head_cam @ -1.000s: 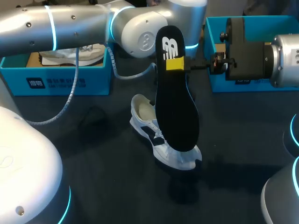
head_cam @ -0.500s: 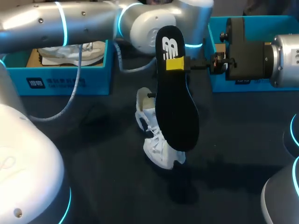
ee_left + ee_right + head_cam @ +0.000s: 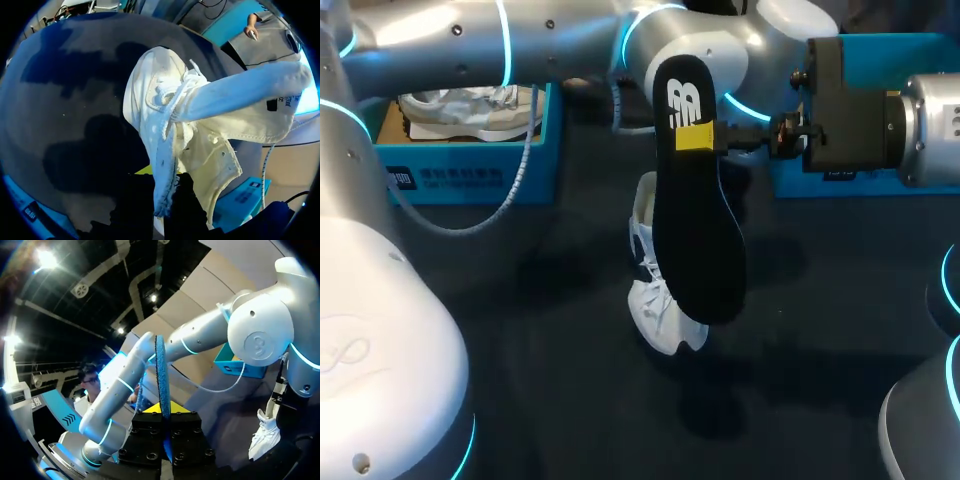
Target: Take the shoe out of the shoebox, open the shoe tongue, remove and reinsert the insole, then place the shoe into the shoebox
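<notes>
Insole out of the shoe, reinsertion likely the step in hand.

Right tool [image 3: 697, 137]: clenched on the insole [image 3: 695, 230], pinched near its upper end. Hangs blade-like over the table [image 3: 520, 330], long axis 12 to 6 o'clock. In the right wrist view, seen edge-on [image 3: 161, 370] between the fingers of the tool [image 3: 162, 412].

Left tool [image 3: 159, 200]: grasping the shoe [image 3: 170, 100] by the collar wall, fabric nipped from both sides. Tongue thrown well out ahead of the tool, mouth gaping.

In the head view, shoe [image 3: 655, 310] toe-down toward 6 o'clock, heel up toward 12, half hidden behind the insole's lower end. Contact with the table not certain. From the right tool, lies at about 7 o'clock.

Both long axes near parallel. Judged: free end of insole to be steered into the shoe mouth by the right arm, left arm nearer and steadying.

Shoebox [image 3: 470, 180] at 10 o'clock.
</notes>
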{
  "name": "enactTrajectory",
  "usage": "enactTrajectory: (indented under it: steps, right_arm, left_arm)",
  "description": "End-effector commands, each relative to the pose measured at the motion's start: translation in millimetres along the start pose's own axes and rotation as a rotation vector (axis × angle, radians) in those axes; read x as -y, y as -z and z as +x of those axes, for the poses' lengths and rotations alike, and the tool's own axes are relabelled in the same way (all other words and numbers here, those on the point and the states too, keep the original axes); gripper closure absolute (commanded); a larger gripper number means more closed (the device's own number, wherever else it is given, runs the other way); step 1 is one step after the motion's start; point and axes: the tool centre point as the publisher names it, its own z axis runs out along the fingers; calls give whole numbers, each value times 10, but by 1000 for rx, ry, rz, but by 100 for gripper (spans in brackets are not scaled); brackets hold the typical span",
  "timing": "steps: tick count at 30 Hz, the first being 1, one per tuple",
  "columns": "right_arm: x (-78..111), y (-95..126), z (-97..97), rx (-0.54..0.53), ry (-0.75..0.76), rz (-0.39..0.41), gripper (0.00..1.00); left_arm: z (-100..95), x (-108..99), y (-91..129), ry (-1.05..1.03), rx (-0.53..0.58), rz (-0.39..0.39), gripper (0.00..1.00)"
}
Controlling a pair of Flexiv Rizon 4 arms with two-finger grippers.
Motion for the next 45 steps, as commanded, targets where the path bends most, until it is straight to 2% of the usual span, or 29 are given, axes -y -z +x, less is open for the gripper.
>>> enactTrajectory:
  steps: [1, 8, 15, 21, 22, 23, 25, 35, 40, 45]
  right_arm:
    - [-12, -35, -2, 1, -1, 0, 100]
    - [-12, -35, -2, 1, -1, 0, 100]
    - [-12, -35, -2, 1, -1, 0, 100]
    - [-12, -35, -2, 1, -1, 0, 100]
    - [-12, -35, -2, 1, -1, 0, 100]
    - [-12, -35, -2, 1, -1, 0, 100]
    - [-12, -35, -2, 1, -1, 0, 100]
    - [-12, -35, -2, 1, -1, 0, 100]
    - [-12, -35, -2, 1, -1, 0, 100]
    - [-12, -35, -2, 1, -1, 0, 100]
  left_arm:
    - [-83, -62, -11, -9, 8, -11, 100]
    - [-222, -144, -86, -45, 5, -19, 100]
    - [-296, -73, -260, -77, -16, -55, 100]
    - [-331, -20, -326, -55, -13, -64, 100]
    - [-329, -12, -328, -55, -11, -60, 64]
    - [-328, -8, -329, -50, -11, -59, 13]
    - [-314, -8, -309, -44, 4, -46, 1]
    - [-247, -77, 60, -29, 145, -73, 0]
    - [-180, -139, 318, -32, 276, -73, 0]
    - [-151, -218, 539, -24, 403, -41, 0]
